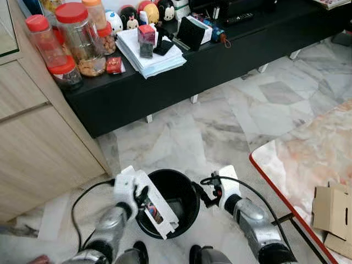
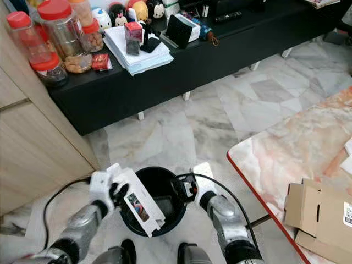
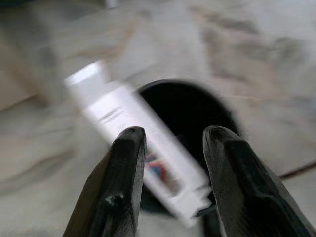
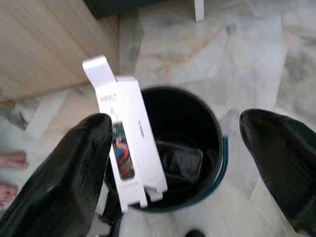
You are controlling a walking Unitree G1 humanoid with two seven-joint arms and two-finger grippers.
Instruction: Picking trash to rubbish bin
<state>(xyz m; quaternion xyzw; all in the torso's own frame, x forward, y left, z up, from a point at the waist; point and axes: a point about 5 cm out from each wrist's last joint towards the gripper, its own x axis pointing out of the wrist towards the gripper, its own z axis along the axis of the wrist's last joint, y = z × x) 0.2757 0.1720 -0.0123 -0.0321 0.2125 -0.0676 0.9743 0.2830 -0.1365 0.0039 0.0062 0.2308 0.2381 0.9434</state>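
Observation:
A long white carton with a coloured picture on its side leans tilted across the near left rim of the black rubbish bin on the floor. My left gripper is right beside the carton's upper part; in the left wrist view its fingers stand apart and open, with the blurred carton beyond them. My right gripper hovers at the bin's right rim, wide open and holding nothing. In the right wrist view the bin has a dark flat object at its bottom.
A low black cabinet with jars and a stack of papers stands ahead. A wooden cupboard is on the left. A red-edged marble table bearing a cardboard box is on the right. A person's bare foot is nearby.

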